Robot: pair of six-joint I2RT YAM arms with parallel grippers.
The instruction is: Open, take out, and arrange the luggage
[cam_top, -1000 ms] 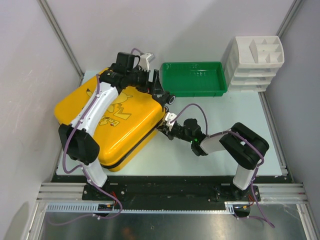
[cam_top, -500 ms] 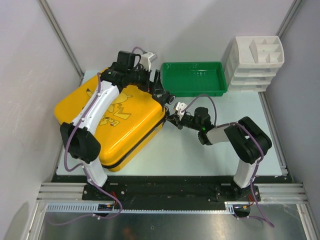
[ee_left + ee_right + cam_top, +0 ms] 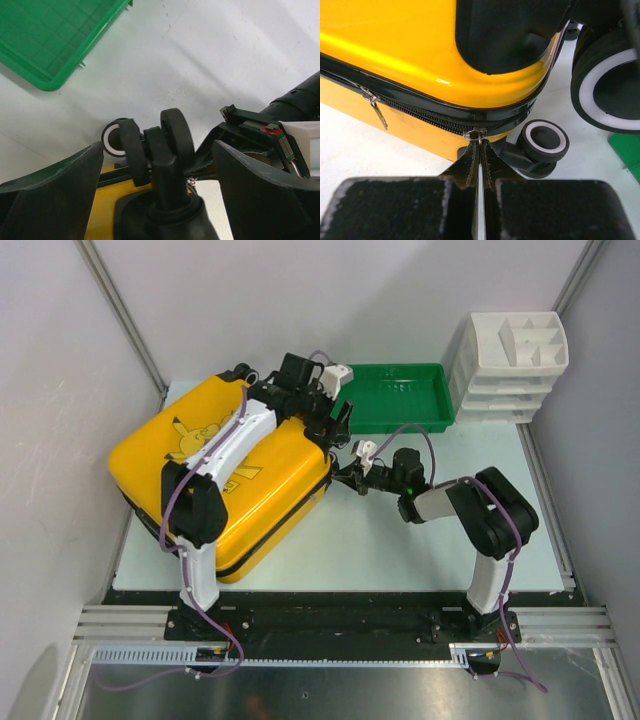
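The left arm has swung across toward the green tray [image 3: 390, 397]. Its jaws now stand wide open on either side of a wheel [image 3: 170, 135] at the far right corner of the luggage [image 3: 230, 480]. The case lies flat on the left of the bench [image 3: 400, 550], yellow shell up. The right jaws are pinched closed on a zipper pull [image 3: 476, 134] near that same corner.
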